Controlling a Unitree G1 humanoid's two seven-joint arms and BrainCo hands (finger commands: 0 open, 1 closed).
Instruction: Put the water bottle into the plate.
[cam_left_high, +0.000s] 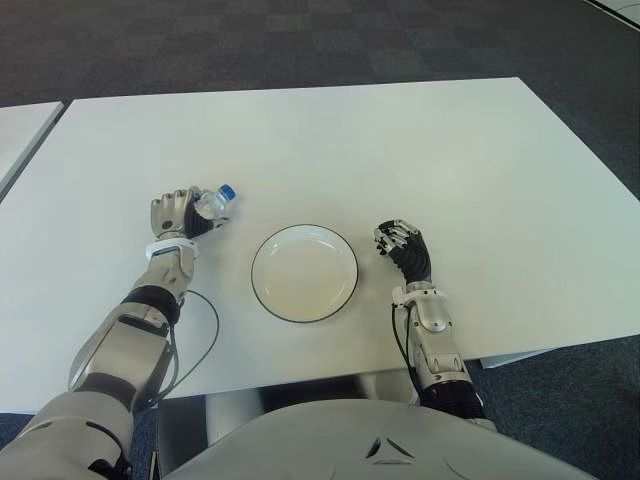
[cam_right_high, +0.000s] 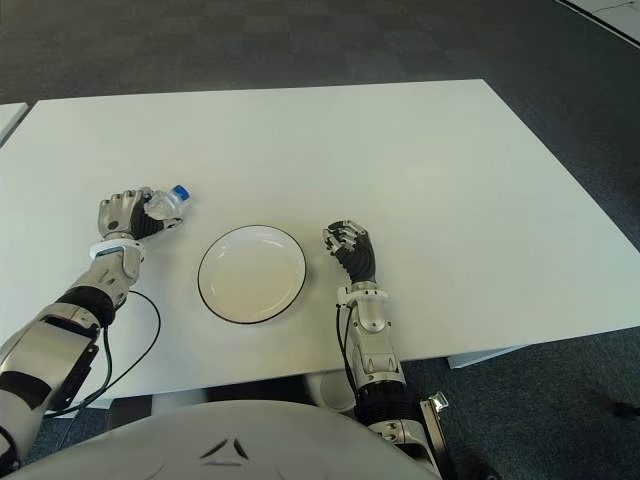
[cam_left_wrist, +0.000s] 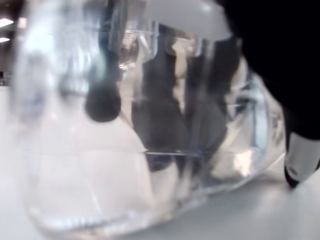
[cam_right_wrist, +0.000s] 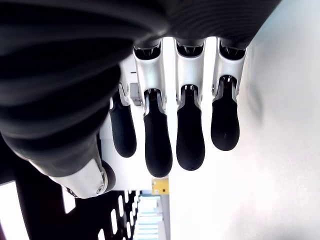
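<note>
A small clear water bottle (cam_left_high: 215, 201) with a blue cap lies tilted on the white table, left of the plate. My left hand (cam_left_high: 178, 215) is shut around its body, cap pointing right and toward the table's far side. In the left wrist view the bottle (cam_left_wrist: 140, 150) fills the picture, with a dark fingertip (cam_left_wrist: 300, 165) pressed beside it. The white plate (cam_left_high: 304, 273) with a dark rim sits near the table's front edge, with nothing in it. My right hand (cam_left_high: 400, 242) shows just right of the plate, its fingers (cam_right_wrist: 190, 140) relaxed and holding nothing.
The white table (cam_left_high: 400, 150) stretches far behind the plate. A black cable (cam_left_high: 205, 320) loops beside my left forearm near the front edge. A second table's corner (cam_left_high: 20, 130) shows at the far left, and dark carpet lies beyond.
</note>
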